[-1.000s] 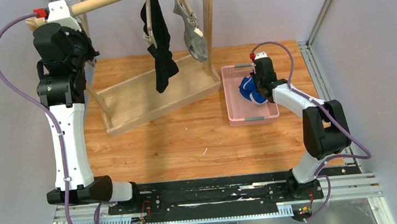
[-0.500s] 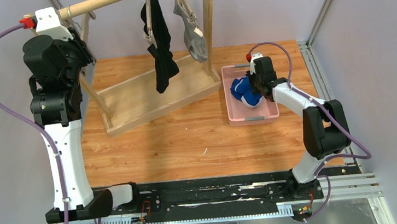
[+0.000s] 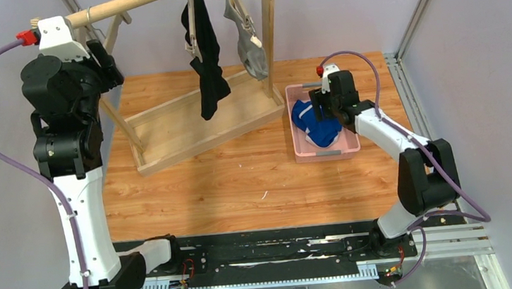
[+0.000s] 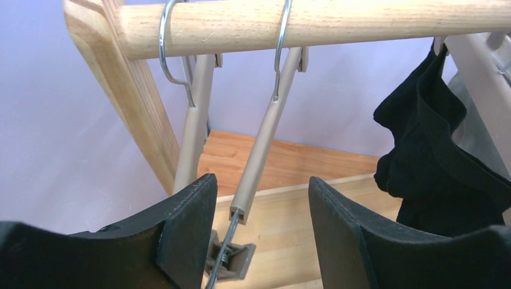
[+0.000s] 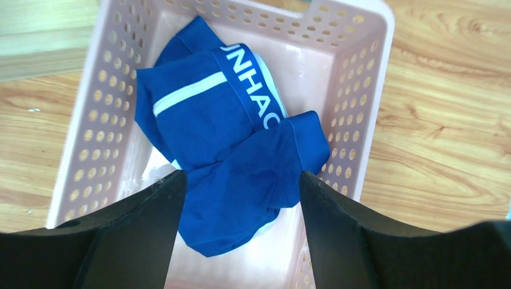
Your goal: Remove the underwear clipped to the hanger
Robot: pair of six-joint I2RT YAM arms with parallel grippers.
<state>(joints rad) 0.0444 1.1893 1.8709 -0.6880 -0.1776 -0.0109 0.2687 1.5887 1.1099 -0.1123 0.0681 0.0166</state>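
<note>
The royal blue underwear (image 5: 223, 150) with white lettering lies crumpled in the pink basket (image 5: 361, 90), also seen from above as blue underwear (image 3: 315, 126). My right gripper (image 5: 241, 180) hovers open just above it, holding nothing; from above the right gripper (image 3: 316, 105) is over the basket. The black underwear (image 3: 206, 57) and grey underwear (image 3: 249, 46) hang clipped on hangers from the wooden rod (image 3: 133, 0). My left gripper (image 4: 262, 186) is open at the rod's left end, with a bare beige hanger (image 4: 259, 150) and its clip (image 4: 232, 262) between the jaws. Black underwear (image 4: 434, 162) hangs to its right.
The wooden rack has a low base frame (image 3: 195, 125) on the table and an upright post (image 3: 270, 37) beside the basket (image 3: 303, 150). Its slanted left leg (image 4: 138, 120) stands close to my left fingers. Purple walls enclose the back and sides.
Both grippers opened. The right one let the blue underwear drop into the basket and lifted slightly. The left arm let go at the bare hanger and shifted left.
</note>
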